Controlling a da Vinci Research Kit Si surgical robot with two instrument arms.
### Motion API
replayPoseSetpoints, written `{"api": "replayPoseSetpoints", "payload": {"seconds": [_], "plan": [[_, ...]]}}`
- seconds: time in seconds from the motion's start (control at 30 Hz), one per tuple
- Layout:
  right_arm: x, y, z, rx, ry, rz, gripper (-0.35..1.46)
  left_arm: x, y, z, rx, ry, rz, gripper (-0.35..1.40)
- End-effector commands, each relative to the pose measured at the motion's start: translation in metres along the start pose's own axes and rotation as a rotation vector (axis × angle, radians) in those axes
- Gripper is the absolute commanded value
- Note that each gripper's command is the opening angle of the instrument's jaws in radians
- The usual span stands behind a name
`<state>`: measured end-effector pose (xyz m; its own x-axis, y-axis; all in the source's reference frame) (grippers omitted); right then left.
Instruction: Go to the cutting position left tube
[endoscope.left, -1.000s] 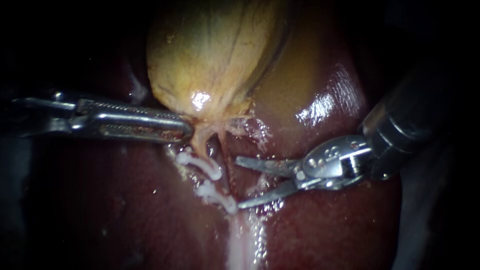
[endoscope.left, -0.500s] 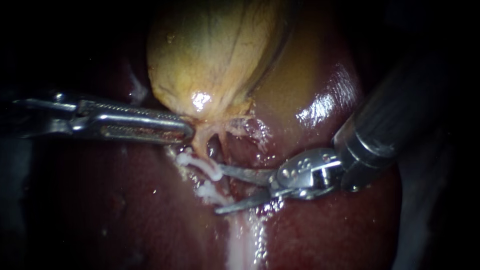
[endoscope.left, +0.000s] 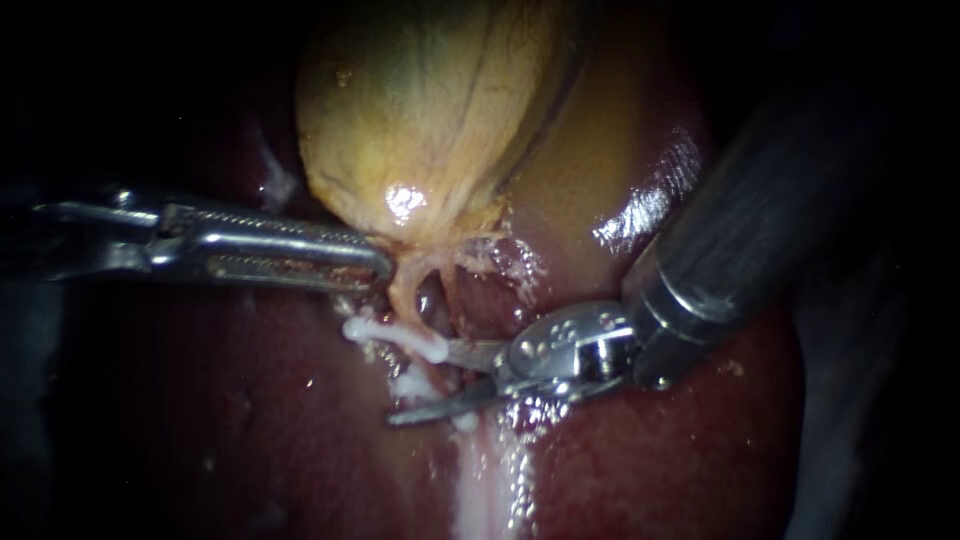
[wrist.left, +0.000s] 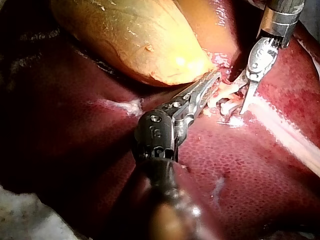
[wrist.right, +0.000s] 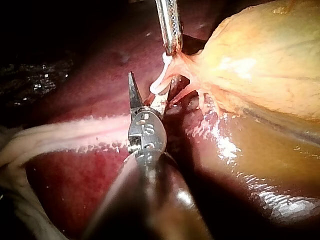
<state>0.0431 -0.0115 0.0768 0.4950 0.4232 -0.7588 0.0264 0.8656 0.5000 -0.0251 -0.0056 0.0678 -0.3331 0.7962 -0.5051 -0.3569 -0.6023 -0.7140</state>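
Liver: we see the dark red liver (endoscope.left: 650, 450) lying under everything, with a pale band (endoscope.left: 485, 480) running down it below the clips.
Gallbladder: the yellow gallbladder (endoscope.left: 420, 110) rests on the liver and narrows to a neck at its lower end.
Right instrument: our right instrument (endoscope.left: 418, 386) comes in from the upper right. Its two thin blades stand apart and grip nothing, one above and one below the lower clip.
Left instrument: our left instrument (endoscope.left: 378, 264) comes in level from the left. Its long toothed jaws are closed, and the tip pinches the gallbladder at its neck. In the right wrist view we see that tissue drawn up to the tip.
Left tube: the left tube (endoscope.left: 398, 300) leads down from the neck, just beside our left instrument's tip, and passes into the gap between the parted blades.
Clips: two white clips sit across the left tube. The upper clip (endoscope.left: 395, 335) touches the upper blade, and the lower clip (endoscope.left: 412, 382) lies within the gap.
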Motion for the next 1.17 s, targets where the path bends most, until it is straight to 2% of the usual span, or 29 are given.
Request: {"api": "replayPoseSetpoints", "payload": {"seconds": [0.03,0.43,0.67,1.17], "plan": [[0.0001,0.0001,0.0002,0.001,-0.001,-0.001,1.43,0.0000,0.0000,0.0000,-0.001,-0.001,0.000,-0.35],[0.0003,0.0007,0.0033,0.030,0.042,0.027,1.41,0.0000,0.0001,0.0001,0.000,-0.001,0.000,-0.35],[0.0006,0.0011,0.0039,0.024,0.063,0.034,1.41,0.0000,0.0002,0.0001,0.000,0.000,0.000,-0.35],[0.0006,0.0013,0.0041,0.022,0.069,0.034,1.43,-0.0002,0.0001,0.0003,-0.002,-0.001,0.001,-0.35]]}}
